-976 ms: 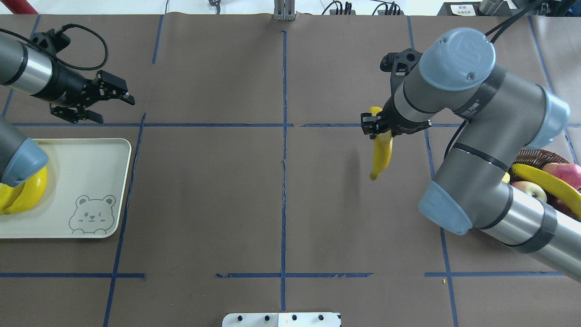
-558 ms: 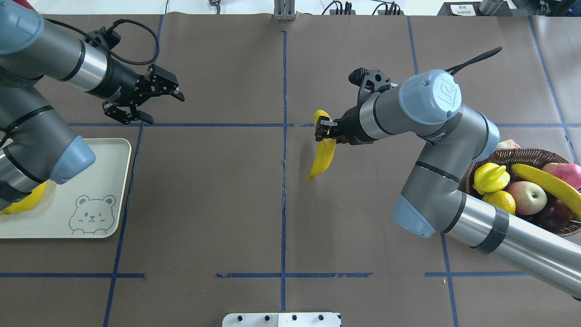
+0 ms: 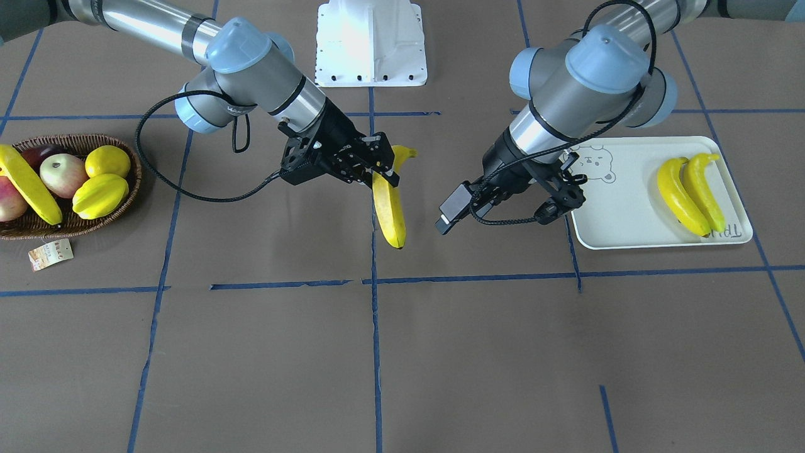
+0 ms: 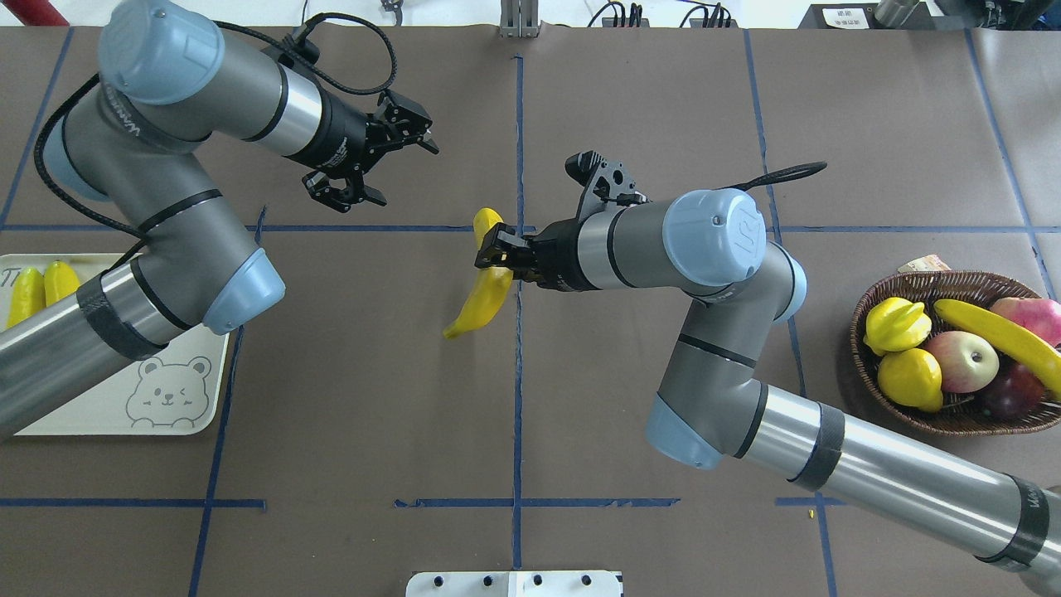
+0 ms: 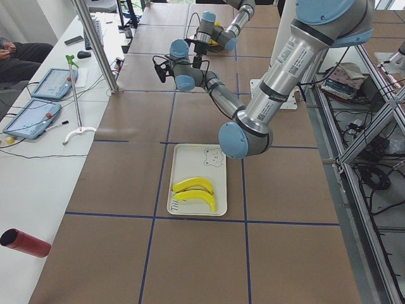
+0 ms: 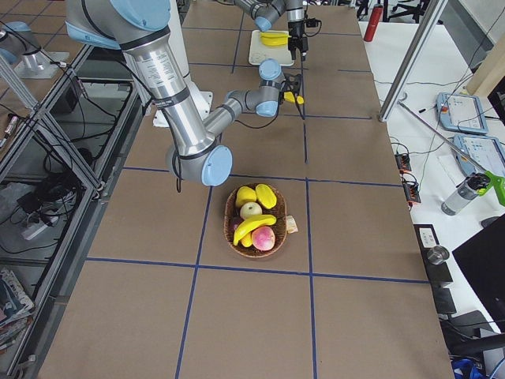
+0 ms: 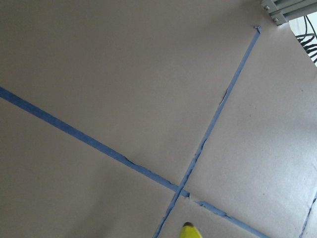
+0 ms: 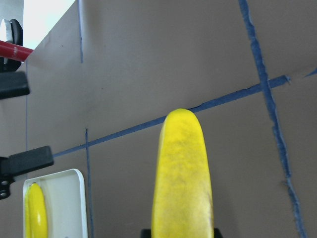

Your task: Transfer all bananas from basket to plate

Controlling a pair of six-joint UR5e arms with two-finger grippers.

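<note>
the right arm point(image 4: 713, 240) stretches from the basket point(image 4: 945, 283) side toward the plate point(image 3: 619, 211). the right gripper point(image 4: 495, 249) pinches a banana point(image 4: 479, 300) near one end, and it hangs well apart from the plate. the left arm point(image 4: 166, 207) bends up over the plate. the left gripper point(image 4: 406, 176) is spread wide with nothing in it, between the plate and the held banana. the basket, far from the plate, holds one banana point(image 4: 999, 336) across other fruit. two bananas point(image 3: 678, 192) lie side by side on the plate. the front view shows them whole; overhead, only their ends show past the left arm.
</note>
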